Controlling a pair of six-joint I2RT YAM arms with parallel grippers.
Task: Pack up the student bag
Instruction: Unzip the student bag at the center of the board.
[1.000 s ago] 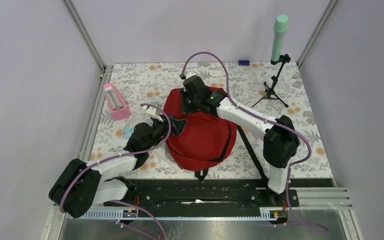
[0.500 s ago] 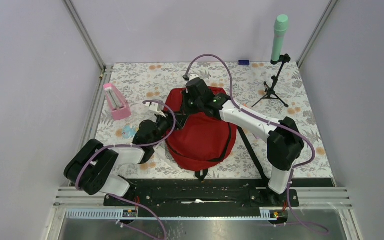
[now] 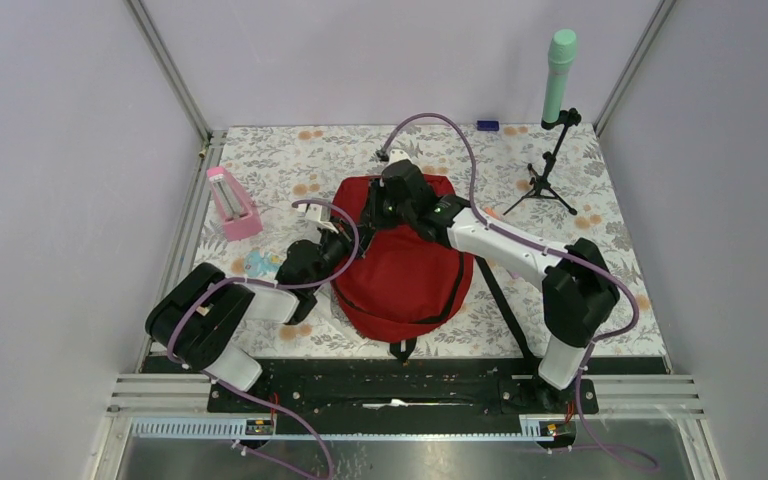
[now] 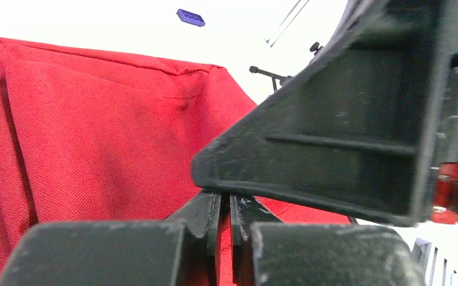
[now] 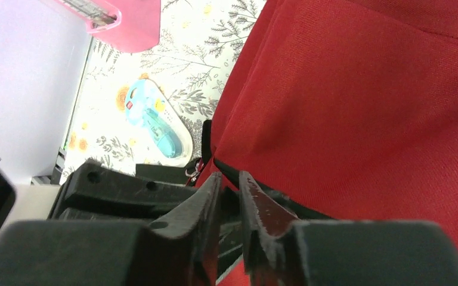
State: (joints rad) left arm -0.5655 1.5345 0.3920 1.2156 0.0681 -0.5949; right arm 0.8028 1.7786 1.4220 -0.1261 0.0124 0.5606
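Note:
The student bag [image 3: 405,275] is a red backpack lying in the middle of the floral table, and its fabric fills both wrist views [image 4: 95,131] [image 5: 364,107]. My left gripper [image 3: 348,240] is at the bag's left edge. Its jaws [image 4: 226,205] are shut with a thin fold of red fabric pinched between them. My right gripper [image 3: 375,215] hangs just beyond it over the bag's upper left edge, and its black body looms close in the left wrist view. Its jaws [image 5: 229,182] stand a narrow gap apart over the bag's dark zipper edge, clamping nothing.
A pink case [image 3: 232,203] stands at the left. A light blue item [image 3: 257,263] lies on the table just left of the bag. A green microphone [image 3: 558,75] on a black tripod [image 3: 545,185] stands at back right. A small blue block [image 3: 487,126] lies at the back edge.
My left arm has drawn in toward the bag, and its gripper went from wide open to shut on the bag's left edge. The right gripper's jaws have parted slightly.

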